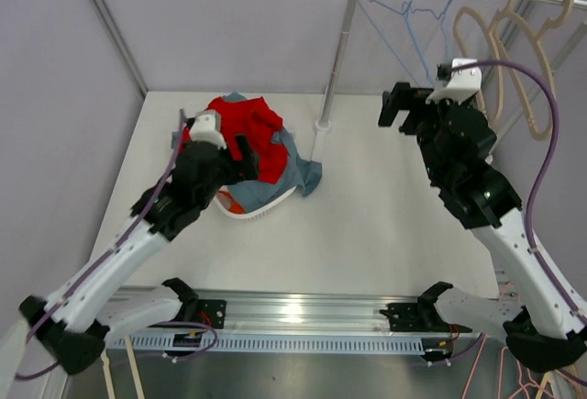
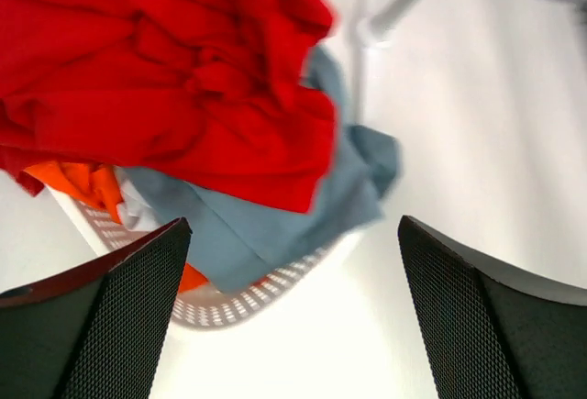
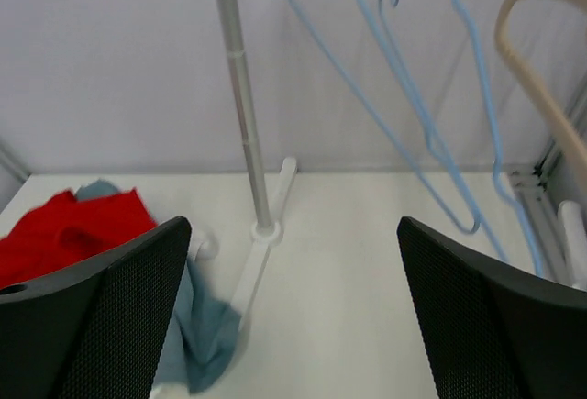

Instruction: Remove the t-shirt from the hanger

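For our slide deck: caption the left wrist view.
Open left end effector facing a basket heaped with a red t-shirt and other clothes.

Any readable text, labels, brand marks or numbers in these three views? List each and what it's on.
None: no word, label, brand or number can be read in any view.
red t-shirt: plain, no print or tag showing.
white basket: perforated wall, no marking.
rack pole: bare metal, no sticker.
base rail: nothing legible; any marking there is too small to tell.
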{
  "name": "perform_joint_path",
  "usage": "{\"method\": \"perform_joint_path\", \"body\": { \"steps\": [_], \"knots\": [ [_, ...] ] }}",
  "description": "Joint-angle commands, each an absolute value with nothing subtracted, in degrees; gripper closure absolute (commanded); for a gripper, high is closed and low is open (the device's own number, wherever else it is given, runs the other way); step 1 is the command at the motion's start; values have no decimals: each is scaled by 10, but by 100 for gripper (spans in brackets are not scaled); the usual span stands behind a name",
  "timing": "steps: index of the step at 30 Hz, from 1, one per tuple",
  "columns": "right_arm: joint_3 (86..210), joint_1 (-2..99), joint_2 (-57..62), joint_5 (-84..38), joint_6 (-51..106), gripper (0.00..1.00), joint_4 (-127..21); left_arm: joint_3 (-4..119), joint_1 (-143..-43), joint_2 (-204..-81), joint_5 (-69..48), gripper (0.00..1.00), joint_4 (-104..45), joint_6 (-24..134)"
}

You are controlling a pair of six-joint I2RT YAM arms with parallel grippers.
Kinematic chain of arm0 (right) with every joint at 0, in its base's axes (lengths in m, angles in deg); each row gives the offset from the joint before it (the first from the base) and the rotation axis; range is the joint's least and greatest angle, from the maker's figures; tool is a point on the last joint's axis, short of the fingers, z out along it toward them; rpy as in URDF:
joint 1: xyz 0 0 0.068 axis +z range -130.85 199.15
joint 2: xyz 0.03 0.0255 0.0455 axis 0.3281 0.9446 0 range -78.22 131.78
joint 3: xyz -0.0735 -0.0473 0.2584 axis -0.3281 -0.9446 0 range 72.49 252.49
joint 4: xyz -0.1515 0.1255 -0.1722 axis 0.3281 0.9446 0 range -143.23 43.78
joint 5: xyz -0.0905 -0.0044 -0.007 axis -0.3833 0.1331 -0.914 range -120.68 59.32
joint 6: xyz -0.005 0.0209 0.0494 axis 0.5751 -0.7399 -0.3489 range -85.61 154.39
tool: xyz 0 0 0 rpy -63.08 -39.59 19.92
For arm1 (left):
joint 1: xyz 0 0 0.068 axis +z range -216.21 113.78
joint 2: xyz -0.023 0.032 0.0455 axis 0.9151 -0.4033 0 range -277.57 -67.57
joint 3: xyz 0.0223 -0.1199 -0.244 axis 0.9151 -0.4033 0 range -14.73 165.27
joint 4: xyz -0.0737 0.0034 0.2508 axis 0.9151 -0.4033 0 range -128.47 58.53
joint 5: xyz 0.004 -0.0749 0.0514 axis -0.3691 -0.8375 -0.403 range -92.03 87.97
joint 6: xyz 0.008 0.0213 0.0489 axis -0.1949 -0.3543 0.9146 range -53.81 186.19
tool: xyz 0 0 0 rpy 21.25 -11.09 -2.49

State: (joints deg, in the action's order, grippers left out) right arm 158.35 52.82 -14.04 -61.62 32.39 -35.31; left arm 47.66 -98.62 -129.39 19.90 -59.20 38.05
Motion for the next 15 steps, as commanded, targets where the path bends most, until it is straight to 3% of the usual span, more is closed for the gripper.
{"method": "perform_joint_path", "body": {
  "steps": [1,6,15],
  "knots": [
    [1519,558,-209,-580,260,1,-342,453,-1036,-1170,263,1,-581,383],
    [1441,576,-268,-515,216,1,-297,407,-1041,-1042,222,0,-635,377],
    [1313,580,-332,-456,189,1,-281,377,-1041,-953,212,1,-689,402]
  ]
}}
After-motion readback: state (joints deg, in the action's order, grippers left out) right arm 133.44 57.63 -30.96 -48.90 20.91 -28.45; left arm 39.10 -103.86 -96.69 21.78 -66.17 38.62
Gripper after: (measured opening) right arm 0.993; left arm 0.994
